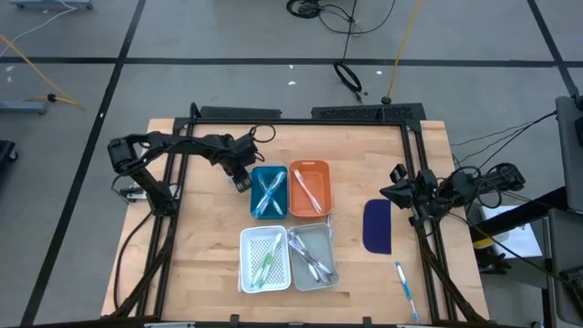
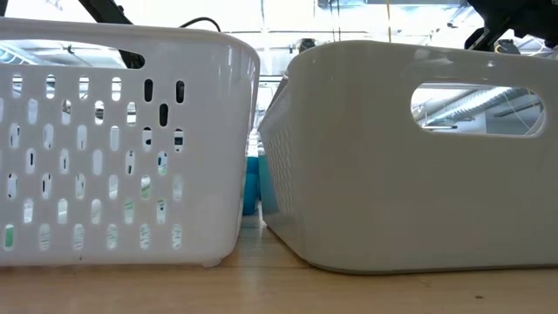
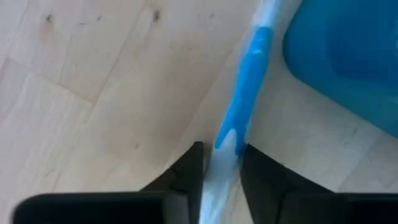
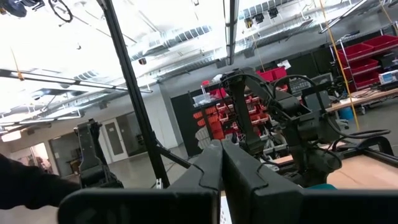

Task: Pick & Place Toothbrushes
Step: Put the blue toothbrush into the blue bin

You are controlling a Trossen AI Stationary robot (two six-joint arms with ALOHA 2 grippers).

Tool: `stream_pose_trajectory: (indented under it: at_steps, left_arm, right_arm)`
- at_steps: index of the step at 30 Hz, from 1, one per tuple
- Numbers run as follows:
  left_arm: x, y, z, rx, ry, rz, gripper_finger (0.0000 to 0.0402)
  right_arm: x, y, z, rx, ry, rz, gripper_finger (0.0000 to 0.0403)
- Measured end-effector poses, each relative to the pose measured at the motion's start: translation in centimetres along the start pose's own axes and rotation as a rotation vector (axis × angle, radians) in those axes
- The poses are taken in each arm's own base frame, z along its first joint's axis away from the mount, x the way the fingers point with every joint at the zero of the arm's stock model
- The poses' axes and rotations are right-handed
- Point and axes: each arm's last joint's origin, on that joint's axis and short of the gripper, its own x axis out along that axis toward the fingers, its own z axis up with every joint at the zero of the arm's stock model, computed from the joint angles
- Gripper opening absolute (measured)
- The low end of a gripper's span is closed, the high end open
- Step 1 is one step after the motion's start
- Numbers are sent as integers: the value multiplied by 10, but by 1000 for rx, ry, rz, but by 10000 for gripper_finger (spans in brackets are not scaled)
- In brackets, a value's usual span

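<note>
Left tool [image 3: 221,171] is narrow, closing around a light-blue-and-white plastic toothbrush [image 3: 247,93] beside the blue tray [image 1: 268,191]. 4 trays hold brushes; 1 blue brush [image 1: 404,287] remains on the wooden surface [image 1: 205,237]. Right tool [image 4: 221,165] shut, idle.

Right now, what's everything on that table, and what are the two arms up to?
Trays: four, blue, orange, white and grey, clustered mid-table, each holding toothbrushes.
Pad: one, dark blue, right of the trays.
Loose toothbrush: one, blue and white, on the table near the front right corner.
Toothbrush at the left gripper: one, blue and white, beside the blue tray.
Left gripper: fingers closing around the toothbrush beside the blue tray.
Right gripper: shut, raised at the table's right edge.
</note>
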Motion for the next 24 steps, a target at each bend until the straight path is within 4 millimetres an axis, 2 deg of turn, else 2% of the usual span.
stream_pose_trajectory:
  at_steps: [4, 7, 13, 18, 24]
  left_arm:
    - [0, 0, 0, -45, 3, 16, 54]
    - [0, 1, 0, -92, 1, 36, 38]
    - [0, 2, -1, -152, 1, 50, 46]
    - [0, 2, -1, -184, 2, 54, 29]
    - [0, 2, -1, -205, 6, 68, 28]
  right_arm:
    - [0, 0, 0, 0, 1, 2, 0]
    - [0, 0, 0, 0, 1, 3, 0]
    - [0, 0, 0, 0, 1, 3, 0]
    - [0, 0, 0, 0, 1, 4, 0]
    - [0, 0, 0, 32, 2, 8, 0]
